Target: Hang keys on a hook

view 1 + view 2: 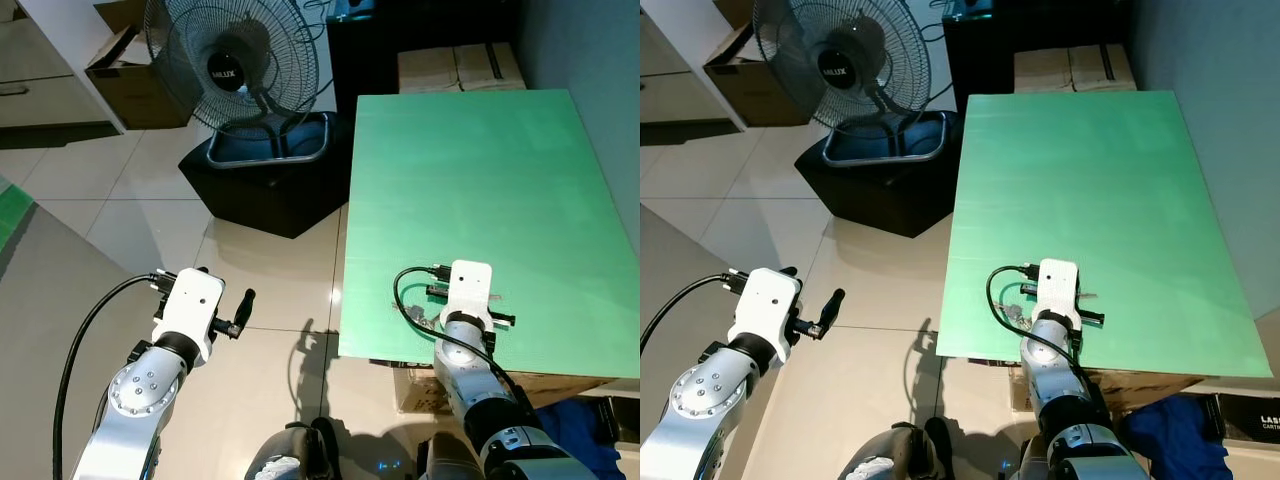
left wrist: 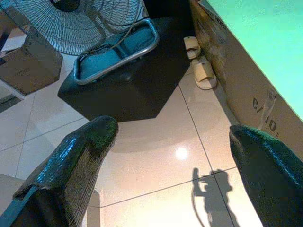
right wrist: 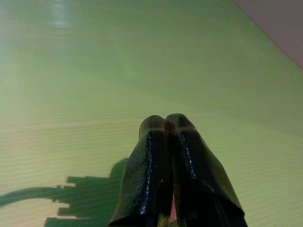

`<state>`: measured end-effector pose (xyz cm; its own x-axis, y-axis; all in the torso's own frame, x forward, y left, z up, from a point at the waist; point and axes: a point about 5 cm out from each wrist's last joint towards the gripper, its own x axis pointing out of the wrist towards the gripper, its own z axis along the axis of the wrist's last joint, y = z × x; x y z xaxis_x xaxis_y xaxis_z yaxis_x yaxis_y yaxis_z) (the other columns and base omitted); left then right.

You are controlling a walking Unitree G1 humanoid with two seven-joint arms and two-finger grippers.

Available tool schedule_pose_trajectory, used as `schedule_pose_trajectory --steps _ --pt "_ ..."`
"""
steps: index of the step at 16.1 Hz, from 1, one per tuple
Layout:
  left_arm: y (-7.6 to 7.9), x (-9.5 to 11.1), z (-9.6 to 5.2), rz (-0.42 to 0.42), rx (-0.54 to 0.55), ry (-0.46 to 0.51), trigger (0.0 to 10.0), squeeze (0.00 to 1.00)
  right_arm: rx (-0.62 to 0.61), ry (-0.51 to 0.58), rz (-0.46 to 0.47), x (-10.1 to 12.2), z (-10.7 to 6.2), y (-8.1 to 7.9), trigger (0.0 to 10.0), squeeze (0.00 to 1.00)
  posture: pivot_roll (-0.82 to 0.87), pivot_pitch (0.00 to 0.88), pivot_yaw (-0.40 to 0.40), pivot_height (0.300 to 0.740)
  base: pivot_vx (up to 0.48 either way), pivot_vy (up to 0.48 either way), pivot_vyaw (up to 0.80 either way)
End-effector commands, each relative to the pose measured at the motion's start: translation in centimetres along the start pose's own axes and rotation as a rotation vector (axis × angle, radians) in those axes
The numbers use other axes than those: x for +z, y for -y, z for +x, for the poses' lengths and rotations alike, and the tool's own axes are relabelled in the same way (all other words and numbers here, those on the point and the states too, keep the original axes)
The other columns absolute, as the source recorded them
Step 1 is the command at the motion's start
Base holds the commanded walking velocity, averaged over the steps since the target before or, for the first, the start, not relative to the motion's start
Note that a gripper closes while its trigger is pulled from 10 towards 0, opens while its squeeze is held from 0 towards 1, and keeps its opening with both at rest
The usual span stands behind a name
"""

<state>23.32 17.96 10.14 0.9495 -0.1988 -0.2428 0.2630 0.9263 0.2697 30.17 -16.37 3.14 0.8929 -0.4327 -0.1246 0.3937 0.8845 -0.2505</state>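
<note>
A small bunch of metal keys (image 1: 416,315) shows at the near edge of the green table (image 1: 480,170), just left of my right wrist and its looped black cable. My right gripper (image 3: 165,120) is low over that edge, its fingers pressed together with a reddish sliver pinched between them. The bunch seems to lie apart from this grip, though the white wrist housing (image 1: 470,285) hides the fingers from above. My left gripper (image 2: 171,131) is open, held over the tiled floor left of the table with nothing between its fingers.
A standing fan (image 1: 238,62) on a black base (image 1: 265,180) stands ahead on the left. Cardboard boxes (image 1: 460,68) sit behind the table, another box (image 1: 130,75) by the white shelf. Slippers (image 2: 199,61) lie beside the table's box support.
</note>
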Motion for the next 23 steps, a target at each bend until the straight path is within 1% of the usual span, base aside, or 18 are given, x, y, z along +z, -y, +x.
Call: schedule_pose_trajectory --steps 1,5,9,11,13,14,15,16,17,18,23 --pt "-0.3 -0.4 -0.2 0.005 0.008 -0.018 10.0 0.0 0.002 -0.01 0.007 -0.1 -0.2 -0.3 0.0 0.0 -0.08 0.188 0.202 0.713 0.0 0.0 0.0" --pt "-0.2 -0.4 -0.1 0.005 0.005 -0.017 10.0 0.0 -0.005 0.01 0.015 0.2 -0.3 -0.2 0.0 0.0 -0.09 0.184 0.202 0.713 0.0 0.0 0.0" --pt "0.0 -0.3 0.1 0.001 0.004 -0.014 10.0 0.0 -0.011 0.133 0.014 2.7 0.2 -0.3 0.0 0.0 -0.1 0.182 0.196 0.713 0.0 0.0 0.0" --pt "0.1 -0.3 0.1 -0.001 0.004 -0.013 10.0 0.0 -0.012 0.143 0.013 2.8 0.2 -0.3 0.0 0.0 -0.09 0.183 0.195 0.713 0.0 0.0 0.0" --pt "0.1 -0.4 0.0 -0.003 0.005 -0.015 10.0 0.0 -0.005 0.106 0.008 2.5 0.2 -0.4 0.0 0.0 -0.09 0.186 0.192 0.713 0.0 0.0 0.0" --pt "0.1 -0.4 0.0 -0.004 0.006 -0.016 10.0 0.0 -0.007 0.077 0.001 2.0 0.1 -0.4 10.0 0.0 -0.09 0.188 0.193 0.713 0.0 0.0 0.0" --pt "0.1 -0.4 -0.1 -0.004 0.006 -0.017 10.0 0.0 -0.012 0.051 0.009 1.7 0.0 -0.4 10.0 0.0 -0.09 0.191 0.193 0.713 0.0 0.0 0.0" --pt "0.1 -0.4 -0.1 -0.004 0.006 -0.018 10.0 0.0 -0.02 0.024 0.02 1.3 -0.1 -0.3 10.0 0.65 -0.09 0.192 0.193 0.713 0.0 0.0 0.0" --pt "0.1 -0.5 -0.2 -0.003 0.006 -0.019 10.0 0.0 -0.025 -0.008 0.033 0.7 -0.2 -0.2 10.0 1.0 -0.09 0.193 0.192 0.713 0.0 0.0 0.0" --pt "0.1 -0.5 -0.2 -0.002 0.007 -0.021 10.0 0.0 -0.028 -0.029 0.039 0.4 -0.3 -0.1 10.0 1.0 -0.09 0.193 0.193 0.713 0.0 0.0 0.0" --pt "0.2 -0.4 -0.1 -0.002 0.005 -0.019 10.0 0.0 -0.04 -0.042 0.03 0.2 -0.3 0.2 10.0 1.0 -0.09 0.188 0.196 0.713 0.0 0.0 0.0"
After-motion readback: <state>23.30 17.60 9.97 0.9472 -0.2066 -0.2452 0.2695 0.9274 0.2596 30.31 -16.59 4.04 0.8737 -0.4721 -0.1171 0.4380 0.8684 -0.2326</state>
